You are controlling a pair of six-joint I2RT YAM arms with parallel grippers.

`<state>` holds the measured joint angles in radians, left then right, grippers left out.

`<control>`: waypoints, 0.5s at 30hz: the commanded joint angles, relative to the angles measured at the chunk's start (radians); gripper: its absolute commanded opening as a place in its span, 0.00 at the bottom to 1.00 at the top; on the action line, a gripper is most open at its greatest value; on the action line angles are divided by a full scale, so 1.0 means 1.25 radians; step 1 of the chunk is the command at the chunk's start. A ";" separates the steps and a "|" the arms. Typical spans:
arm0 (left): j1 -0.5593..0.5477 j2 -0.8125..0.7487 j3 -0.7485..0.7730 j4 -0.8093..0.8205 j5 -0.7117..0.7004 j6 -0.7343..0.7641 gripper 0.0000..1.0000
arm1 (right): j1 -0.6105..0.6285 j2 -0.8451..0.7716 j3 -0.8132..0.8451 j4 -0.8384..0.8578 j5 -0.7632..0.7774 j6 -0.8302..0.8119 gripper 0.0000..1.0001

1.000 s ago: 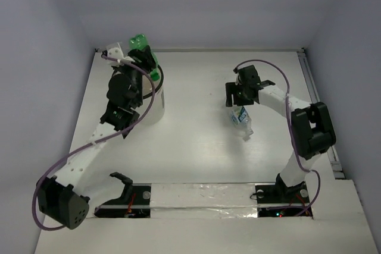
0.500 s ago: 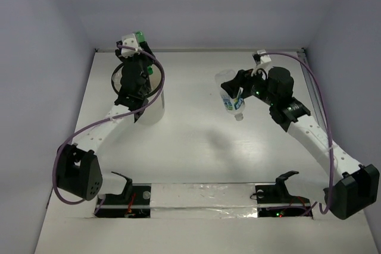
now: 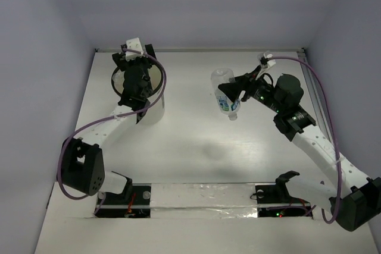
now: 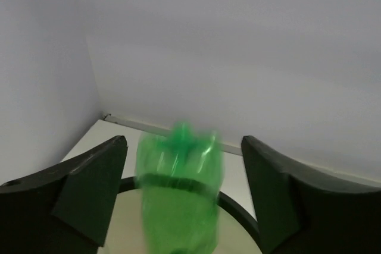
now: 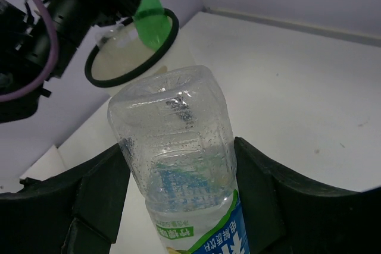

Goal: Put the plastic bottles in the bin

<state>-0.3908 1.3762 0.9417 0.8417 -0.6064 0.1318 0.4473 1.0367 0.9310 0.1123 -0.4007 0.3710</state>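
The left pincer (image 4: 183,144) stands wide, with a gap on each side of the green bottle (image 4: 178,197); that bottle shows blurred and loose in the middle, its lower part over the black-ringed mouth of the bin (image 3: 153,110); in the top view the white bin sits at about 10 o'clock on the surface (image 3: 196,147), the left pincer directly above it. The right pincer (image 5: 178,159) is clamped on both sides of the clear bottle (image 5: 172,129), gripping its body above the blue-and-white label; this bottle is held off the surface at about 1 o'clock, tilted, base toward 12 and cap toward 5; the bin lies well apart, toward its 9 o'clock.
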 commanded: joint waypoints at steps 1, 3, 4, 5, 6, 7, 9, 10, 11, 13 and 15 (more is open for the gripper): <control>0.005 -0.016 -0.010 0.063 -0.013 0.006 0.80 | 0.016 -0.016 0.022 0.084 -0.018 0.027 0.55; 0.005 -0.023 -0.008 0.051 -0.003 -0.002 0.88 | 0.035 -0.007 0.039 0.098 -0.021 0.037 0.55; 0.005 -0.028 -0.006 0.046 0.003 -0.013 0.92 | 0.043 -0.003 0.058 0.105 -0.019 0.041 0.55; 0.005 -0.034 -0.002 0.026 0.006 -0.021 0.98 | 0.052 0.000 0.065 0.115 -0.019 0.044 0.55; 0.005 -0.050 0.006 0.016 0.013 -0.029 0.99 | 0.061 0.004 0.070 0.148 -0.019 0.055 0.55; 0.005 -0.063 0.011 0.005 0.027 -0.037 0.99 | 0.079 0.019 0.076 0.166 -0.016 0.061 0.55; 0.005 -0.105 0.025 -0.034 0.054 -0.077 0.99 | 0.099 0.043 0.109 0.197 -0.008 0.075 0.55; 0.005 -0.120 0.047 -0.050 0.083 -0.092 0.99 | 0.110 0.078 0.123 0.230 0.003 0.080 0.55; 0.005 -0.135 0.063 -0.099 0.104 -0.133 0.99 | 0.130 0.099 0.153 0.249 0.006 0.086 0.54; 0.005 -0.183 0.119 -0.153 0.164 -0.165 0.99 | 0.153 0.145 0.188 0.306 0.017 0.103 0.54; 0.005 -0.231 0.159 -0.252 0.211 -0.220 0.99 | 0.184 0.209 0.240 0.342 0.037 0.112 0.54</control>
<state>-0.3908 1.2129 1.0248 0.6155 -0.4633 -0.0216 0.6312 1.2297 1.1286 0.3634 -0.3912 0.4728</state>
